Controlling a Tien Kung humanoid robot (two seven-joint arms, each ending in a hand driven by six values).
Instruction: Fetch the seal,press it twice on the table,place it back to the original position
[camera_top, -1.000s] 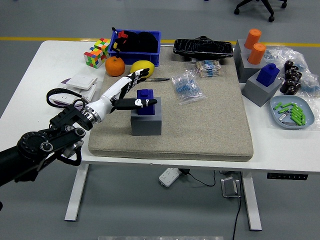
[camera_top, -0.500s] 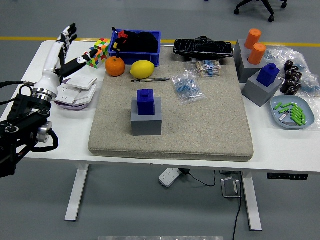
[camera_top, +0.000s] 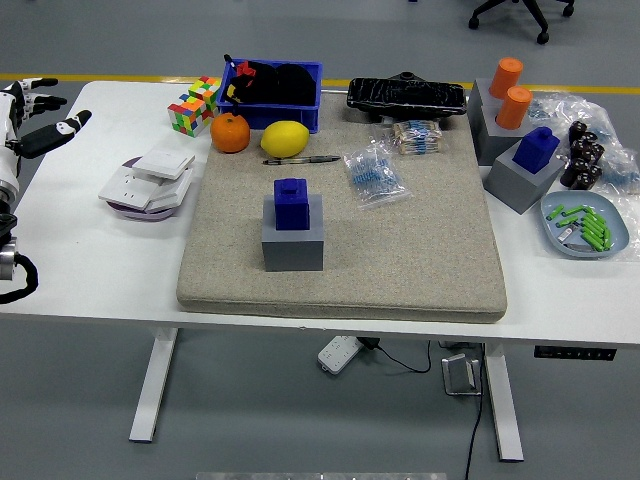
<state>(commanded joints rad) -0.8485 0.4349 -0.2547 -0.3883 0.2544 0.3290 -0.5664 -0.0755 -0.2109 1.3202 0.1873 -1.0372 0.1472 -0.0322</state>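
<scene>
At the middle of the beige felt mat (camera_top: 400, 250) we log the blue seal (camera_top: 291, 204), seated upright in its grey block holder (camera_top: 292, 245). Nothing touches it. A second blue seal (camera_top: 538, 146) sits in another grey holder (camera_top: 522, 180) at the right of the white table (camera_top: 80, 270), near two orange stamps (camera_top: 511, 92); we take the central one as the target, as it is nearer the working arm.

Our left hand (camera_top: 35, 115) shows only at the far left edge, off the table's corner and well apart from the seal. Its white fingers (camera_top: 60, 130) look loosely spread and hold nothing. The right hand is not visible.

Handling judgement: the seal appears to be a rigid plastic block, light, with smooth and possibly slippery faces. Only its upper part stands clear of the holder, so we would pinch it across two opposite side faces near the top and lift straight up, since a tilted pull may drag the holder along. The holder is loose on soft felt and may shift. A pen (camera_top: 300, 159) and a lemon (camera_top: 285, 138) lie beyond it, clear of the approach.
</scene>
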